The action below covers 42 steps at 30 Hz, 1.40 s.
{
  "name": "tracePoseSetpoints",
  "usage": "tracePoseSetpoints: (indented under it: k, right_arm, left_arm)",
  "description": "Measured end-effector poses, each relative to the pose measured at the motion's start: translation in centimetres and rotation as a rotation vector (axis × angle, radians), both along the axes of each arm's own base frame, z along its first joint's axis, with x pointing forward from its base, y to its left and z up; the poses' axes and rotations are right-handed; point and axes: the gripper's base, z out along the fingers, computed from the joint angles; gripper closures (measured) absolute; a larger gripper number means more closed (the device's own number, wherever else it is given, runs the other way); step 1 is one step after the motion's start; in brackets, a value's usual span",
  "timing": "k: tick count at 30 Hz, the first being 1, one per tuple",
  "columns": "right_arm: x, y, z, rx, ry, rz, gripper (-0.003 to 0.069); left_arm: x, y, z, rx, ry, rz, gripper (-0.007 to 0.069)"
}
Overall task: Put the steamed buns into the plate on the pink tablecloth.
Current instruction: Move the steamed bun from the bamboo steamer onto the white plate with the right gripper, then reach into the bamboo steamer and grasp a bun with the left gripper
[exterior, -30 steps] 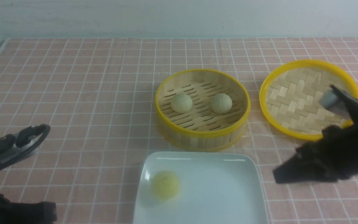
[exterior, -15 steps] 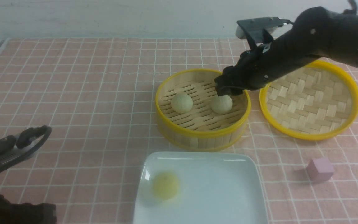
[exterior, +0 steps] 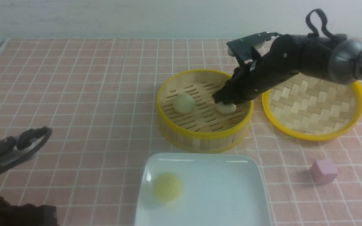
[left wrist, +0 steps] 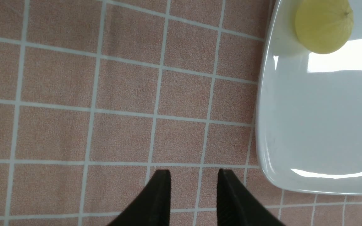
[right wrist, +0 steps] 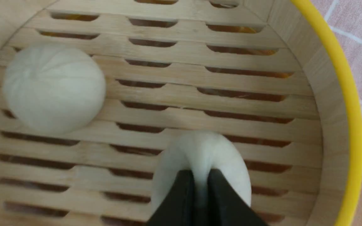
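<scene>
Pinching a steamed bun (exterior: 227, 109) inside the steamer basket (exterior: 200, 136), right claw (right wrist: 200, 180) clamped; second bun (exterior: 183, 104) near it, third bun (exterior: 167, 186) on the plate (exterior: 225, 191). Left claw (left wrist: 193, 180) narrowly parted, empty, over the pink tablecloth (exterior: 90, 94).

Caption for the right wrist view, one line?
Right gripper pinches a steamed bun inside the bamboo steamer; a second bun sits apart.

Three steamed buns (exterior: 183, 104) (exterior: 227, 109) (exterior: 167, 186), one plate (exterior: 200, 157), one steamer basket (exterior: 200, 139), one lid (exterior: 313, 103), one pink cube (exterior: 323, 171).
</scene>
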Motion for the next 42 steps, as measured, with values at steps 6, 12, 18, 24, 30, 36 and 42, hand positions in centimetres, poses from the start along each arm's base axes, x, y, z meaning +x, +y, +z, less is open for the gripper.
tracePoseSetpoints:
  k: [6, 12, 18, 24, 30, 36, 42]
  right_arm:
    - [-5.6, -1.3, 9.2, 0.068, 0.014, 0.047, 0.0648]
    - [-12.9, -0.1, 9.7, 0.177, 0.133, 0.127, 0.0648]
    - [-16.6, 0.5, 1.7, 0.112, 0.248, 0.113, 0.0638]
    - [-16.9, -0.3, -3.0, 0.045, 0.269, 0.062, 0.0561]
    - [-15.7, 0.0, -4.4, 0.056, 0.226, 0.014, 0.0356]
    - [-15.6, -0.8, -1.1, 0.044, 0.209, 0.060, 0.0201]
    - [-17.1, -5.2, 6.8, 0.043, 0.166, 0.049, 0.0259]
  left_arm:
    - [0.0, 0.0, 0.0, 0.000, 0.000, 0.000, 0.0386]
    - [0.1, 0.0, 0.0, 0.001, -0.014, 0.006, 0.0386]
    - [0.3, 0.1, 0.1, 0.001, -0.033, 0.013, 0.0386]
    - [0.4, 0.1, 0.1, 0.012, -0.045, 0.016, 0.0386]
    - [0.5, 0.2, 0.2, 0.013, -0.062, 0.022, 0.0386]
    - [0.7, 0.2, 0.2, 0.018, -0.076, 0.027, 0.0386]
    - [0.9, 0.6, -0.2, 0.060, -0.047, 0.030, 0.0386]
